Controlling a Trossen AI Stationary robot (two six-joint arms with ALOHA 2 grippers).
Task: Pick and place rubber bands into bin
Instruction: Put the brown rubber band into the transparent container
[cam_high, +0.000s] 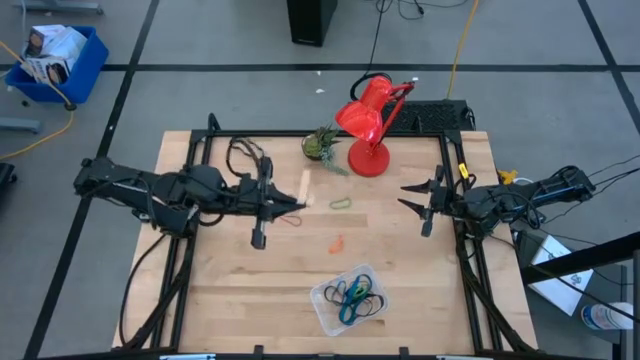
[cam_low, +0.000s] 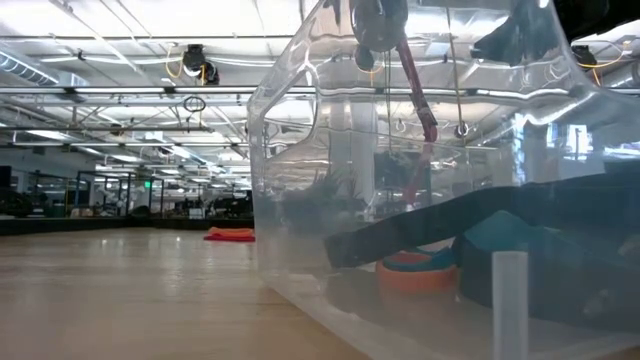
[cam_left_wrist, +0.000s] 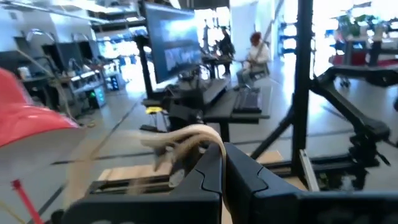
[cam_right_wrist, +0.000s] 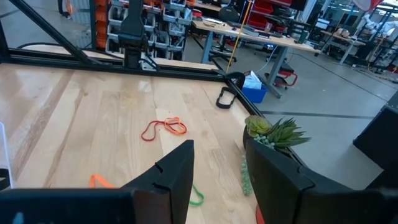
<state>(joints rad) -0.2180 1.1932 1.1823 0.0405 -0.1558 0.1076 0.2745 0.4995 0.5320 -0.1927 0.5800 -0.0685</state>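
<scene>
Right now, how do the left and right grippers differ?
Jaws: the left gripper is shut, the right gripper is open.
Load: the left gripper pinches a tan rubber band; the right gripper holds nothing.
Place: the left gripper is well in over the table; the right gripper sits near the table's right edge.
Shared: both point inward toward each other, and neither is over the bin.

Lab: parts shelving (cam_right_wrist: 134, 25), computer workstations (cam_left_wrist: 177, 46).

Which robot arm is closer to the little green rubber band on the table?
Left. The left tool sits just beside the green rubber band, shut on a tan band. The right tool waits open, farther off on the band's other side.
</scene>
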